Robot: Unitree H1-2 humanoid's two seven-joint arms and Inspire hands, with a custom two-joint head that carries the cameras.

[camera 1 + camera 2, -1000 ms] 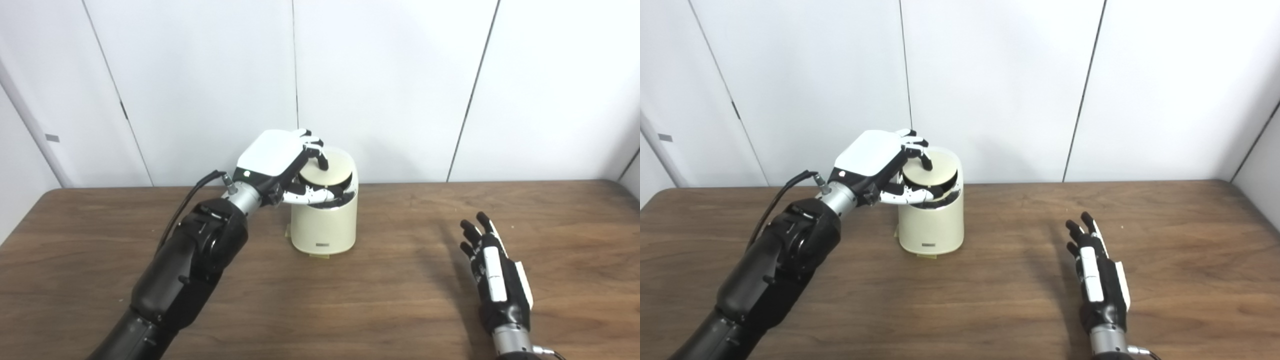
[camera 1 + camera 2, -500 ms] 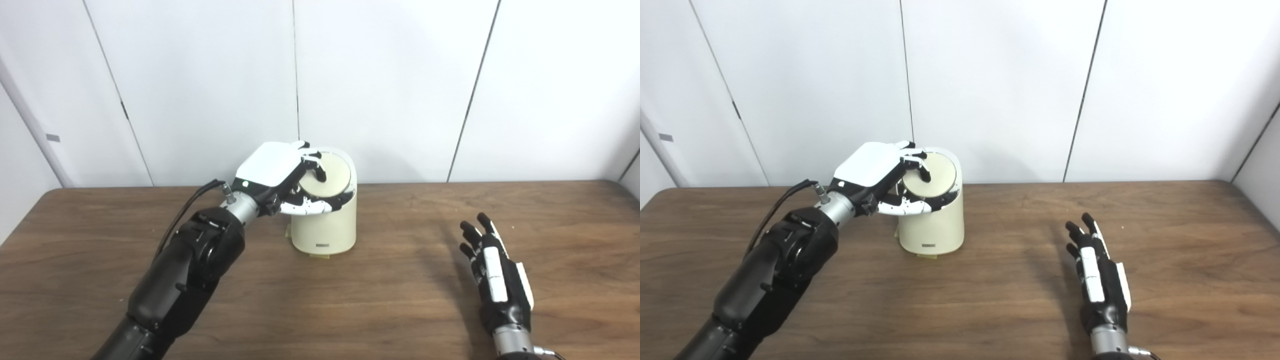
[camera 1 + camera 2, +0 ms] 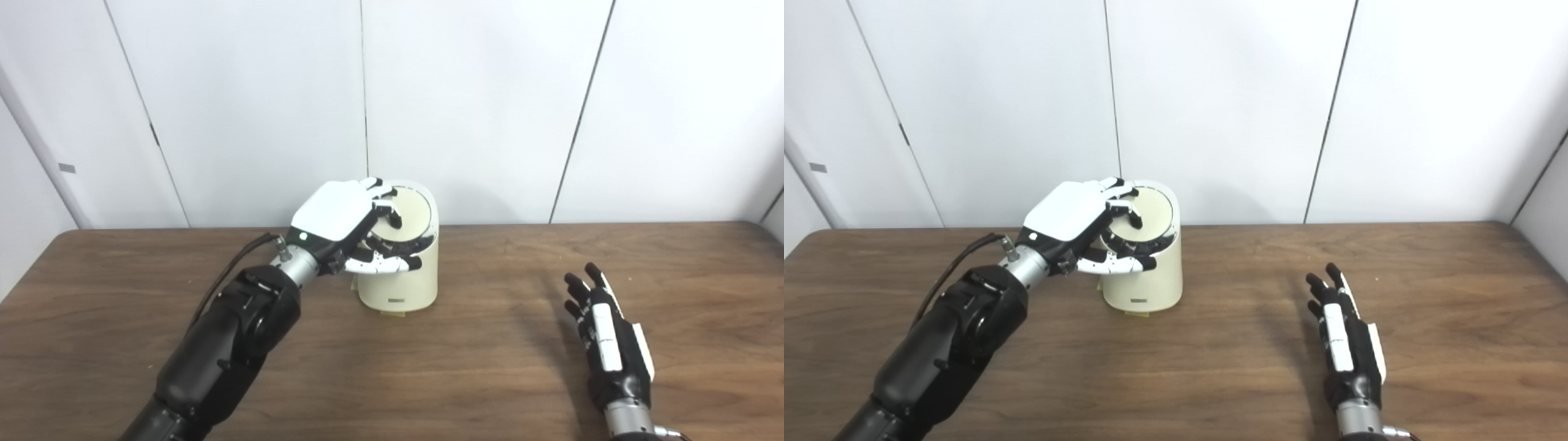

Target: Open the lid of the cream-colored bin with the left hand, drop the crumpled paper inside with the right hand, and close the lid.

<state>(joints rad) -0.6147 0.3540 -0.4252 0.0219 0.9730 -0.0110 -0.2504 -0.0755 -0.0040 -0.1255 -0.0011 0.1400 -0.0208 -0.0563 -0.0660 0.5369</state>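
The cream-colored bin (image 3: 401, 283) stands at the back middle of the table. Its round lid (image 3: 411, 213) lies flat inside the dark rim. My left hand (image 3: 335, 215) is over the bin's left side. Its fingers (image 3: 384, 208) curl onto the lid's left edge, and its thumb (image 3: 392, 264) sticks out in front of the bin wall, below the rim, apart from the lid. My right hand (image 3: 607, 338) is held open above the table at the right, fingers spread, holding nothing. No crumpled paper shows in either view.
The brown wooden table (image 3: 465, 367) stretches across the whole picture. White wall panels (image 3: 478, 98) stand right behind the bin. A black cable (image 3: 228, 272) loops from my left wrist.
The lid has come down from a raised, tilted pose to flat in the rim. My left hand lowered with it and the thumb dropped below the rim. The right hand stayed still.
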